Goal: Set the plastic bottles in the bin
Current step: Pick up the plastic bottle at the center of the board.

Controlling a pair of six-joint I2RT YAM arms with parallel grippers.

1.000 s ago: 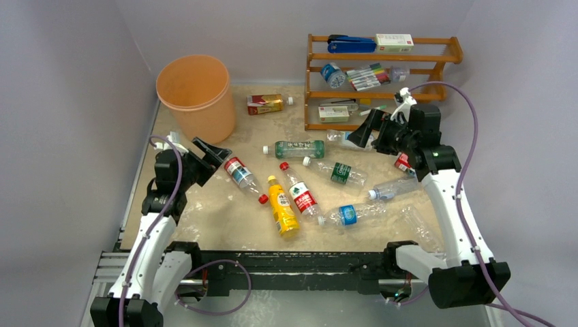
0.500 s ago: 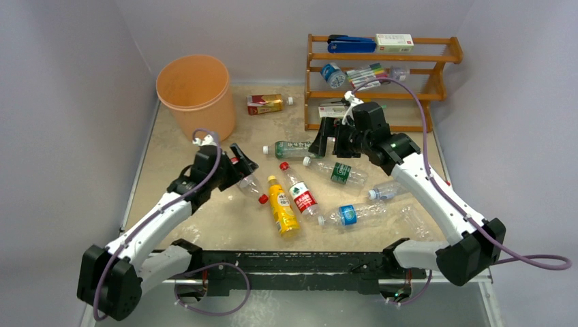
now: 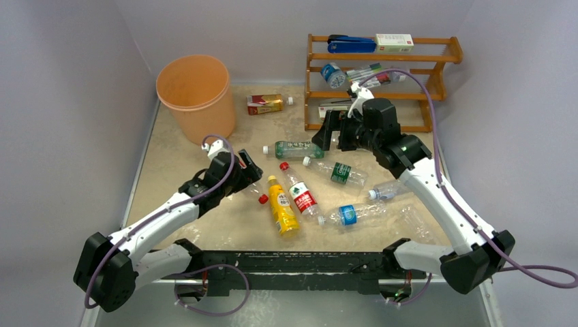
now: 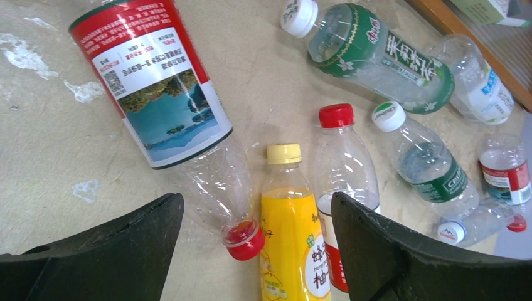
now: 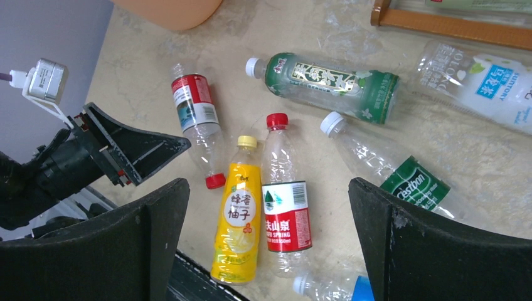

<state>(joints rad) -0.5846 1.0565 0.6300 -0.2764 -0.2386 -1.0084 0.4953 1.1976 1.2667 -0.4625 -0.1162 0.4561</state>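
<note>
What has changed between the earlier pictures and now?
The left end effector reached right, over the clear plastic bottle with red cap and red-blue label. The right end effector swung left, toward the clear green-labelled bottle. Neither holds anything. The other bottles and the round peach-orange plastic bin stayed put.

I work in what looks like a robotics lab test booth. Plain grey panels (image 3: 68, 102) box in a beige tabletop (image 3: 163, 150), with a black rail (image 3: 293, 262) along its near edge.
</note>
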